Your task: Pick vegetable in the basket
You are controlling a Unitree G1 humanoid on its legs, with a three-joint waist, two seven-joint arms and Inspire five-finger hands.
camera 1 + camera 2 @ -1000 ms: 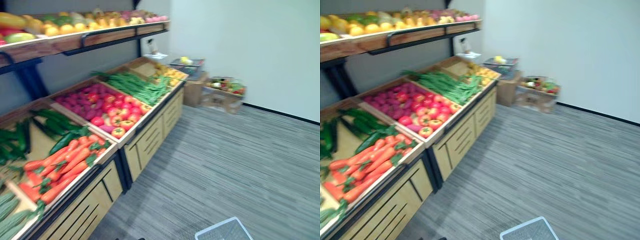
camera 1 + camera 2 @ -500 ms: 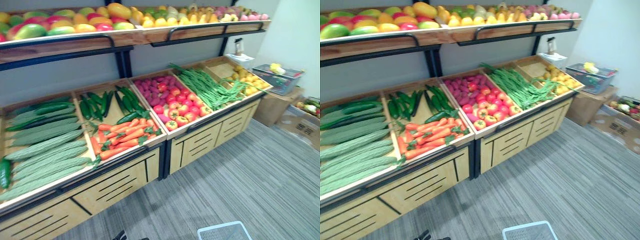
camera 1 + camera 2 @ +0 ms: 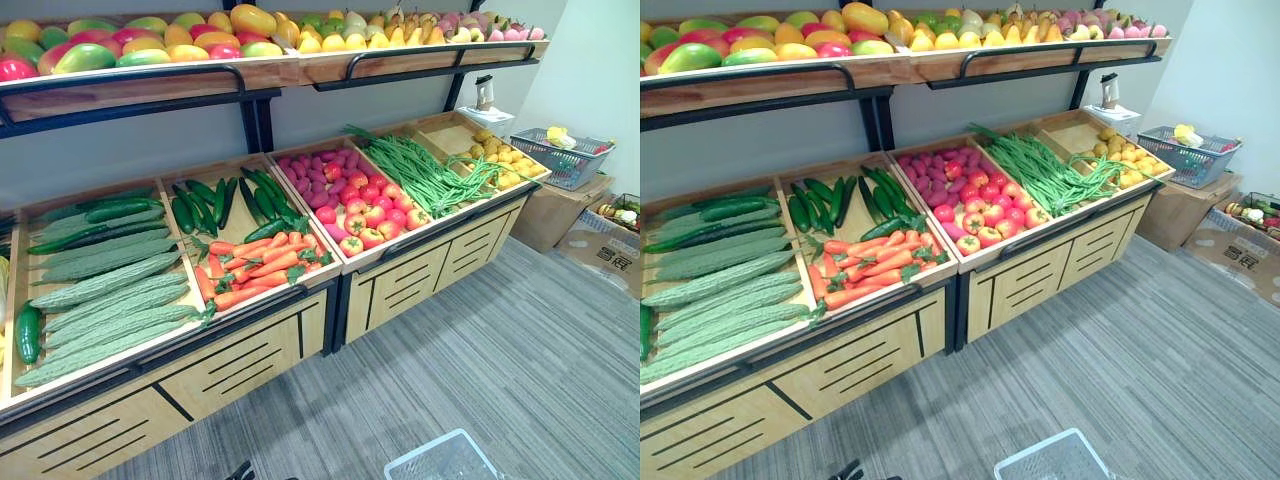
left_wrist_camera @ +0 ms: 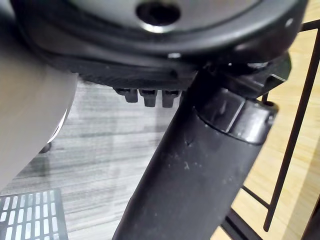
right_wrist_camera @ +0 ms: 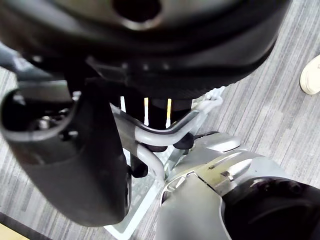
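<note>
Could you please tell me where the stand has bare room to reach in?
Bare wood shows at the back of the far-right bin, behind the yellow produce, and in a narrow strip between the dark cucumbers, above the carrots. The green beans, tomatoes and pale long cucumbers lie packed. The right robot hand holds the basket.

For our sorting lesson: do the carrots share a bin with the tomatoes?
No, the carrots lie with dark green cucumbers, while the tomatoes sit in the next bin over.
</note>
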